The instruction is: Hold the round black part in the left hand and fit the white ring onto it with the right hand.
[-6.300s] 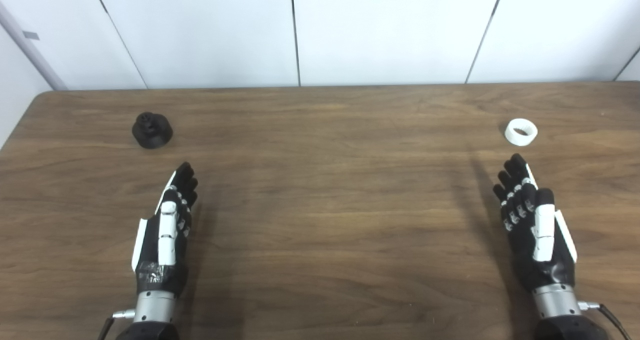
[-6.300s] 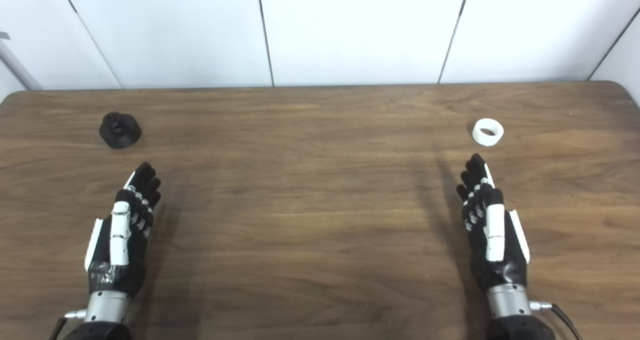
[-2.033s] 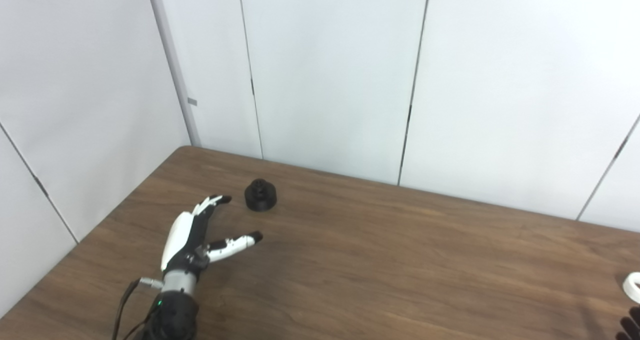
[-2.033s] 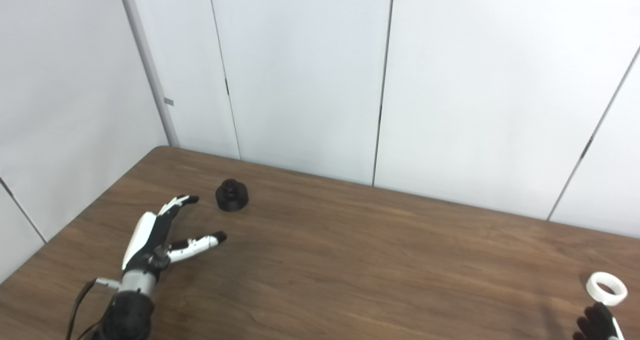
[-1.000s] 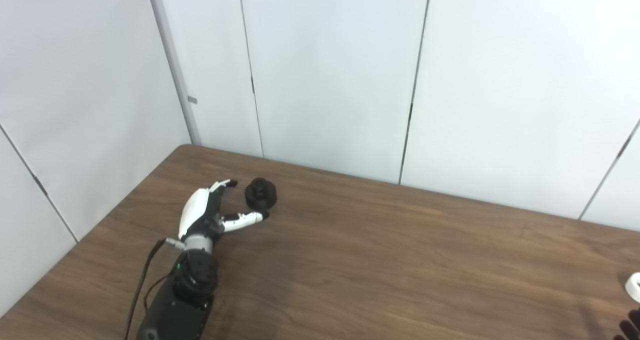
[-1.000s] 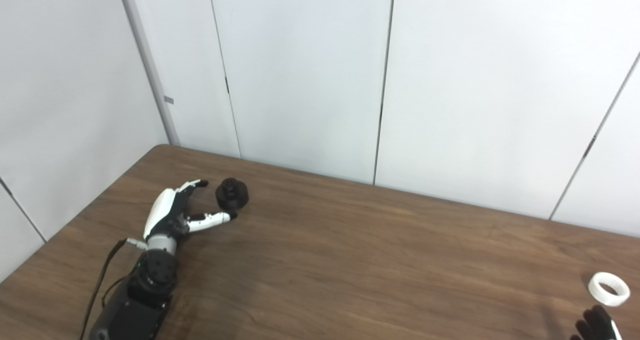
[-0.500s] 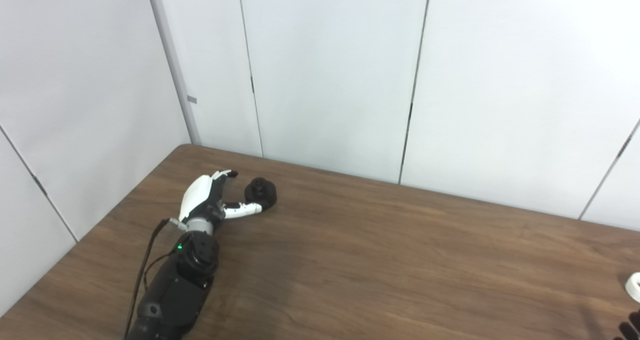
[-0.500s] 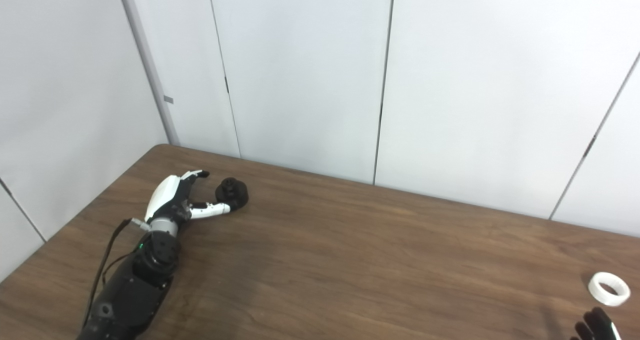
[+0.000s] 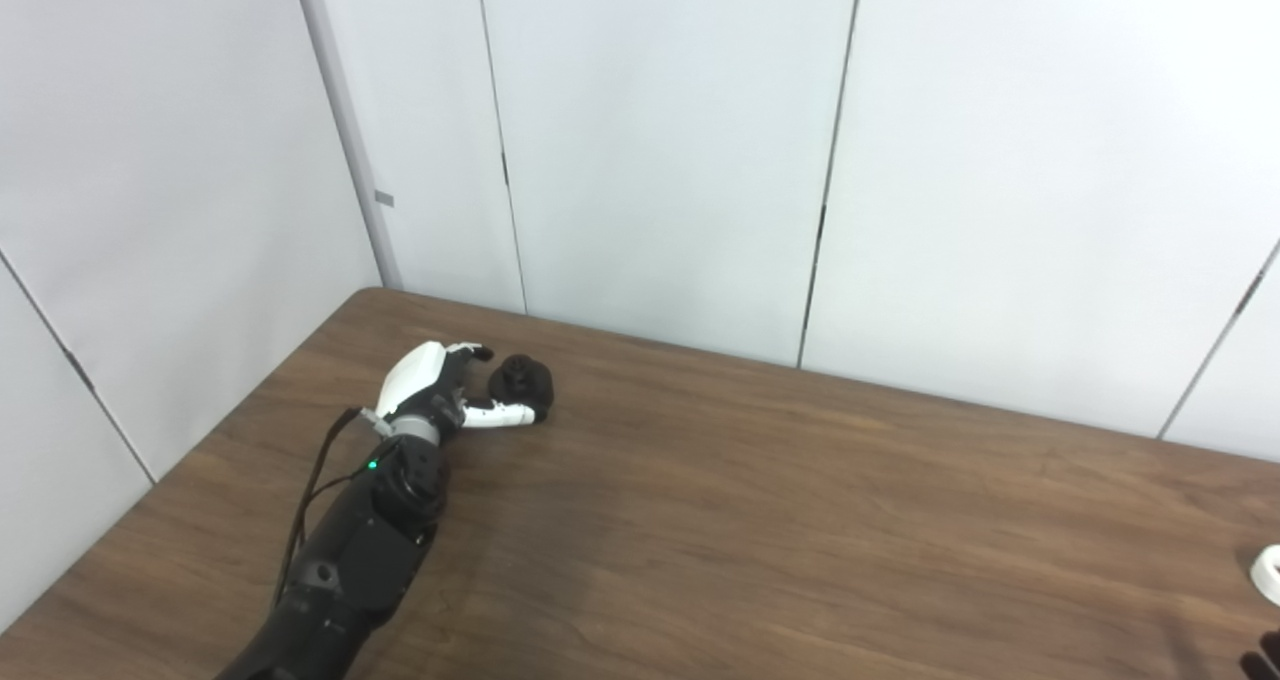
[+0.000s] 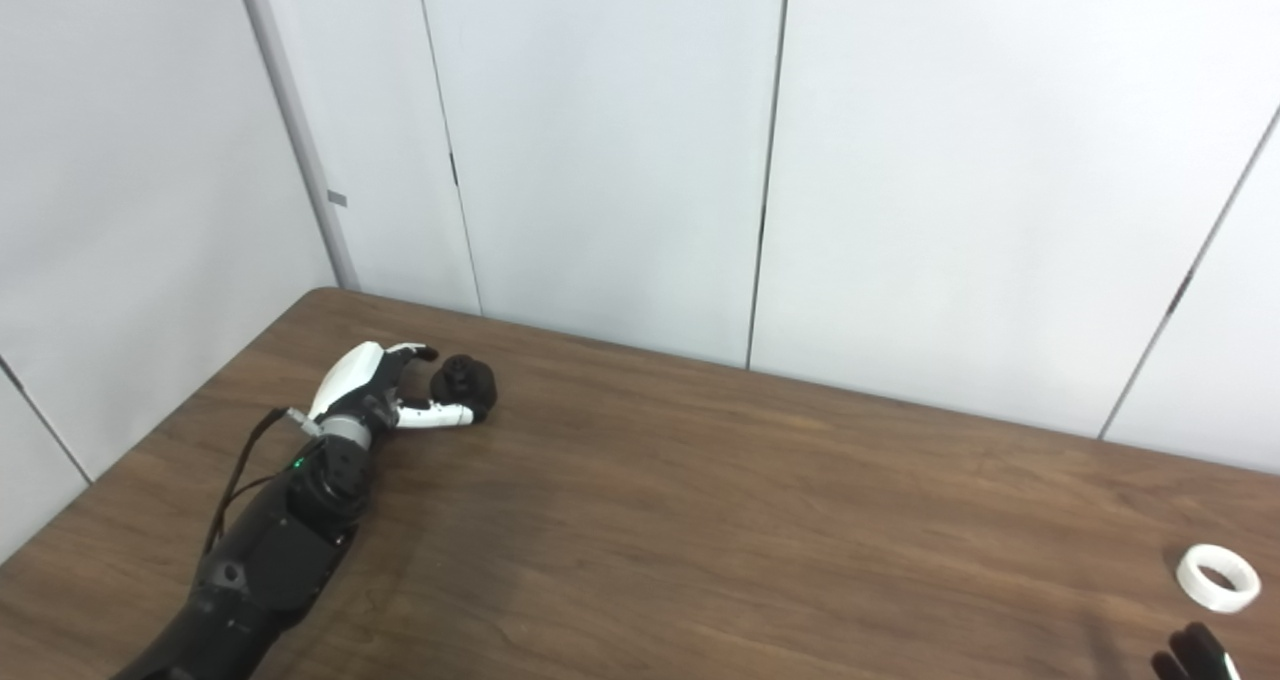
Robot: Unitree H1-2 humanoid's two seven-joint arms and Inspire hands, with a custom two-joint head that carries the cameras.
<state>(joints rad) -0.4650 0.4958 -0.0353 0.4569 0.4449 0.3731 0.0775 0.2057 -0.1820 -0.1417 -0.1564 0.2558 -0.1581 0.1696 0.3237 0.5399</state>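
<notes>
Table (image 9: 760,520): a brown wooden top against white wall panels.
Black part (image 9: 527,382): a round piece sitting on the table near its far left corner.
Left hand (image 9: 432,388): stretched out to the black part, fingers (image 9: 470,352) spread behind it and thumb (image 9: 500,417) in front. It is cupped around the part but not closed on it; whether it touches is unclear.
White ring (image 10: 1217,577): lying flat near the table's right edge, well apart from the black part.
Right hand (image 10: 1195,656): only dark fingertips show at the bottom right corner, just beside the ring; how far open it is cannot be told.
</notes>
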